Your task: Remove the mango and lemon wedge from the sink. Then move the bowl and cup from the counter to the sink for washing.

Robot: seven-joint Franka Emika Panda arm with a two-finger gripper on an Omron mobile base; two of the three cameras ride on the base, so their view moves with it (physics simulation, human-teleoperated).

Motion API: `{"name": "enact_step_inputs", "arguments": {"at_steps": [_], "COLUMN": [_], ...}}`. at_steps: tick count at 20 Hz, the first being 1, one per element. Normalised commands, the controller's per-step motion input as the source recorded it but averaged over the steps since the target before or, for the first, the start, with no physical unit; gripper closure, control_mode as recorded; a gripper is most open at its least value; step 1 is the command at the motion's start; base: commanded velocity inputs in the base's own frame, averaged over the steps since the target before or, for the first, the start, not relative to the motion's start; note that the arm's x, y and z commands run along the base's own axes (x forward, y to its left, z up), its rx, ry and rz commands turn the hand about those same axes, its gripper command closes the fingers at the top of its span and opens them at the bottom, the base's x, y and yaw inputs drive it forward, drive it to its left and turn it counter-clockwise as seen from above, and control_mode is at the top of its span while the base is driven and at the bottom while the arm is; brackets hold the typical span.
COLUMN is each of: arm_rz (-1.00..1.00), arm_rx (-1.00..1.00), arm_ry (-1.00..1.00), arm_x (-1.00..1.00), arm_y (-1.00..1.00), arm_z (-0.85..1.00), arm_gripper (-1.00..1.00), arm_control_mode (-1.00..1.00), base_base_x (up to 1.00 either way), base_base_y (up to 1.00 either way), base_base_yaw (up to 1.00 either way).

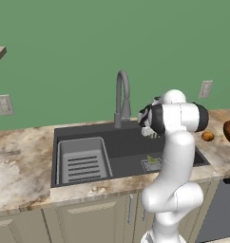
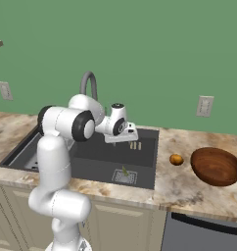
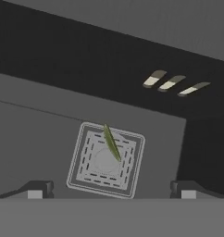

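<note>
The lemon wedge (image 3: 111,142) is seen lying on the square drain (image 3: 106,159) at the sink (image 1: 131,142) floor, straight below the gripper (image 2: 126,138) — jaws spread wide, nothing held. Its long axis is slanted across the gap between the fingertips (image 3: 39,190). A thin, pointed yellow-green sliver. The mango (image 2: 176,159) is already out on the counter (image 2: 184,188).

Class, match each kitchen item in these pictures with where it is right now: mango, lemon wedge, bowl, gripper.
Things:
1. mango
2. lemon wedge
3. bowl
4. gripper

Places:
A. on the sink drain grate
B. open, above the sink basin
C. on the counter between sink and bowl
D. on the counter, farthest right

Pairs: 1-C, 2-A, 3-D, 4-B
</note>
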Motion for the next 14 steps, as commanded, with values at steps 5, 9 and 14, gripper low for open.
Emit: {"name": "enact_step_inputs", "arguments": {"at_steps": [5,9,14], "arm_rz": [-0.03,-0.03,-0.03], "arm_rx": [0.00,0.00,0.00], "arm_ry": [0.00,0.00,0.00], "arm_x": [0.00,0.00,0.00], "arm_y": [0.00,-0.03,-0.04], "arm_z": [-0.15,-0.13,-0.13], "arm_gripper": [-1.00,-1.00,-1.00], "arm_control_mode": [-1.00,-1.00,-1.00], "base_base_x": [0.00,0.00,0.00], "base_base_y": [0.00,0.00,0.00], "base_base_yaw": [0.00,0.00,0.00]}}
